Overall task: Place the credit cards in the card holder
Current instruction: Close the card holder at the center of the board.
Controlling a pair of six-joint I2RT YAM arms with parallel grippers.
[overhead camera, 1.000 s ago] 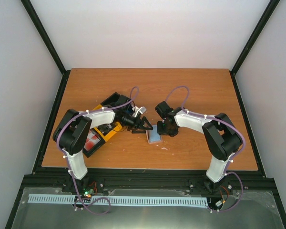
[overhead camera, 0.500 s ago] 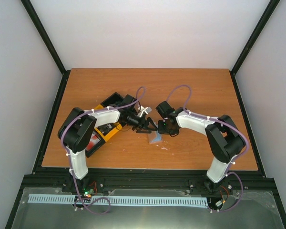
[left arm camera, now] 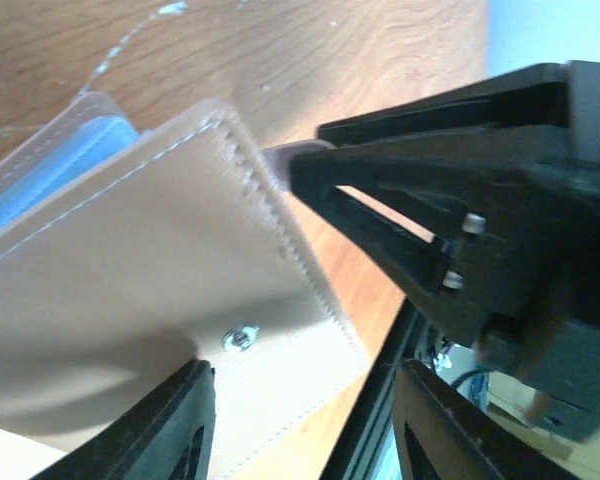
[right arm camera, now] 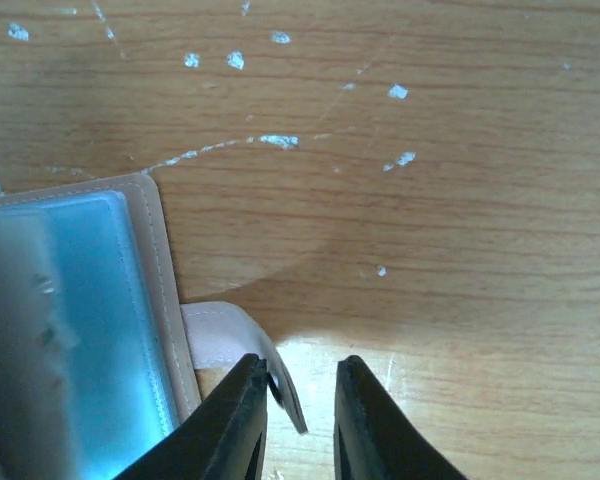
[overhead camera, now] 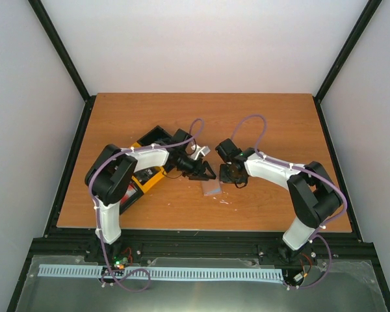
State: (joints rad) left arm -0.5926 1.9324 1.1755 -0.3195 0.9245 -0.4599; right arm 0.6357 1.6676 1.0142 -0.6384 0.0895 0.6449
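Note:
The tan card holder (overhead camera: 212, 188) lies on the table between both arms, its cover (left arm camera: 150, 270) tilted over the inside. A light blue credit card (right arm camera: 70, 320) sits in a clear sleeve inside, and its edge (left arm camera: 70, 165) shows under the cover. My left gripper (left arm camera: 302, 385) is open with the cover's snap corner between its fingers; from above the left gripper (overhead camera: 205, 171) is just left of the holder. My right gripper (right arm camera: 300, 380) has a narrow gap, and the holder's strap tab (right arm camera: 225, 335) rests against its left finger. The right gripper (overhead camera: 231, 177) stands at the holder's right edge.
A black-yellow-black bin tray (overhead camera: 143, 174) sits under the left arm, with something red (overhead camera: 125, 191) in its near black bin. The table's front edge (overhead camera: 201, 227) runs close below the holder. Small white specks (right arm camera: 280, 140) dot the wood.
The holder's cover has come over the blue card, which showed from above before. The left gripper moved right toward the holder, and both grippers' jaws narrowed.

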